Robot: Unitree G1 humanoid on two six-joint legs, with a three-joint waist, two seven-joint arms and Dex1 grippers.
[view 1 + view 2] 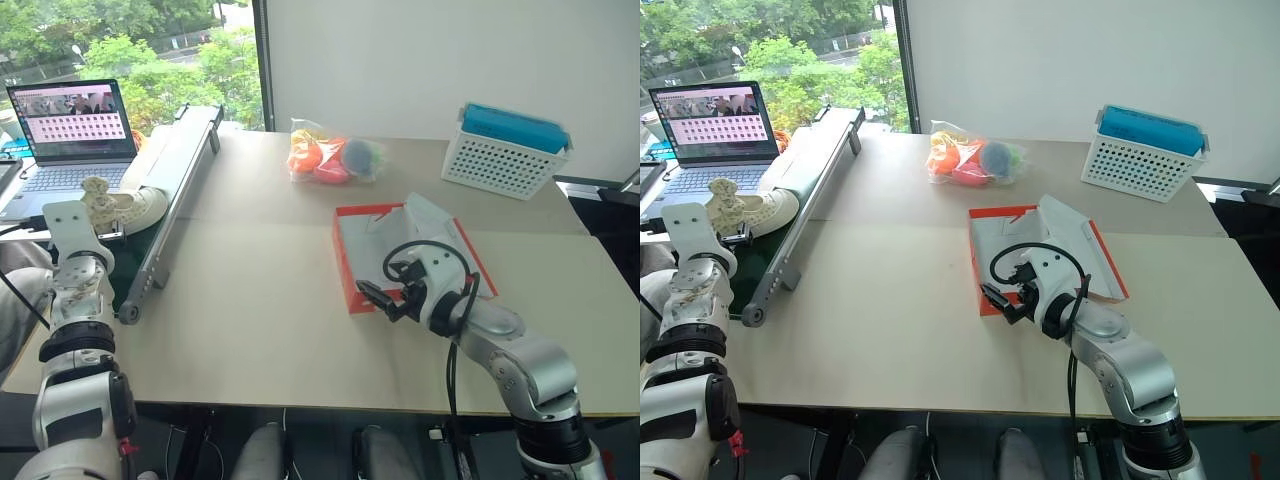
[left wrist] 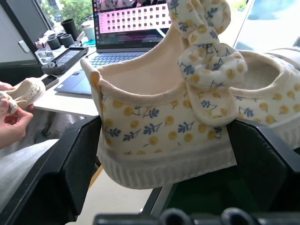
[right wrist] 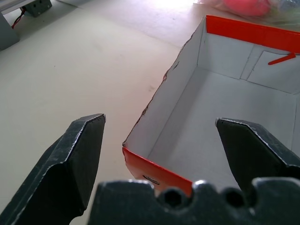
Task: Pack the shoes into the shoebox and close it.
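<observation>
My left claw [image 2: 164, 154] stands wide open with the heel of a shoe [image 2: 187, 112] sitting between its two black fingers [image 2: 70, 164]. The fingers flank the heel on either side, yet I cannot tell whether they press the fabric or merely bracket it. This shoe is cream cloth printed with small yellow dots and blue sprigs, with a ribbed pale sole and a bow of the same cloth at the back. Seen from my head, it lies at the far left of the table [image 1: 260, 300], on a dark green mat beside a long grey rail [image 1: 170, 190], just in front of an open laptop [image 1: 75, 130]. In the left wrist view a person's hand [image 2: 11, 117] holds a second cream shoe [image 2: 26, 91] off past the table's edge.

My right claw [image 3: 164, 140] is spread wide too and grips nothing. It hovers at the near left corner of the shoebox [image 1: 350, 250], one finger out over the bare table, the other over the box's white inside. The orange-red shoebox stands open near the middle of the table, with only white paper showing inside.

Farther back lie a clear bag [image 1: 330, 155] of orange and pink items and a white perforated basket [image 1: 500, 160] with a blue top.
</observation>
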